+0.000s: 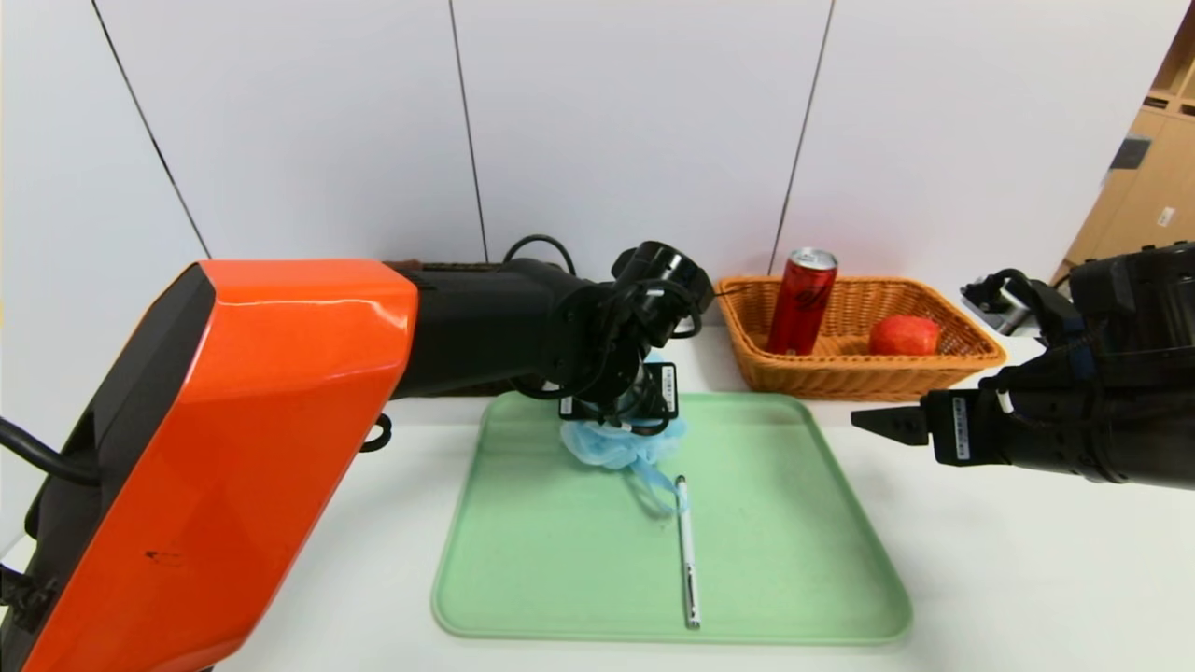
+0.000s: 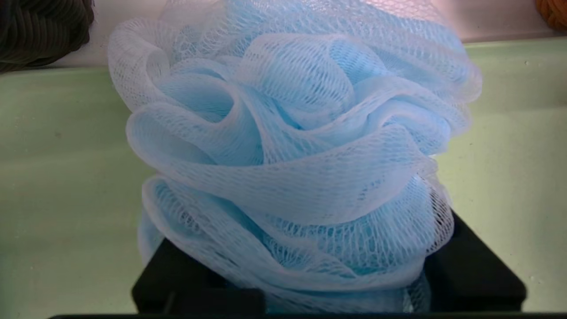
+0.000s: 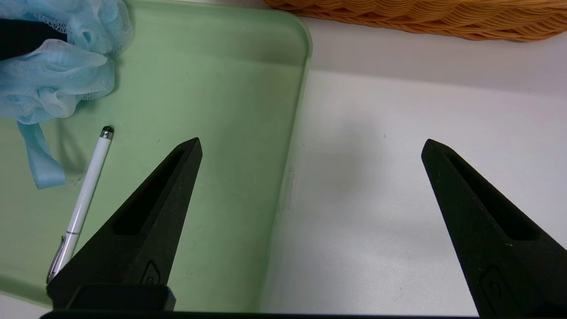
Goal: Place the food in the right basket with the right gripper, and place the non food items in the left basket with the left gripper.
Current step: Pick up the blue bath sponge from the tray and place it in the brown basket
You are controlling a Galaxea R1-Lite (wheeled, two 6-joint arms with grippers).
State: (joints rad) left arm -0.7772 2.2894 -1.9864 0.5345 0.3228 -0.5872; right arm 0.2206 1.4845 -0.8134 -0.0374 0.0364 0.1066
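Observation:
The light-blue mesh bath sponge [image 1: 611, 446] [image 2: 292, 155] [image 3: 53, 75] sits at the back of the green tray [image 1: 794, 579]. My left gripper [image 1: 621, 415] [image 2: 310, 248] reaches down onto it, its black fingers [image 2: 478, 270] pressing into the sponge's sides. The slim white-silver pen [image 1: 687, 551] [image 3: 84, 195] lies on the tray beside the sponge's loop. The red can [image 1: 801, 301] and the apple [image 1: 904, 335] are inside the orange-tan right basket [image 1: 971, 359]. A corner of the dark left basket [image 2: 40, 31] shows behind the tray. My right gripper [image 1: 882, 425] [image 3: 310, 146] hovers open over the tray's right edge, holding nothing.
My orange left arm [image 1: 233, 439] fills the left of the head view and hides most of the dark basket. The black cabled part to the right of the orange-tan basket belongs to my right arm. Wooden shelving [image 1: 1158, 168] stands at the far right, and white wall panels close off the back.

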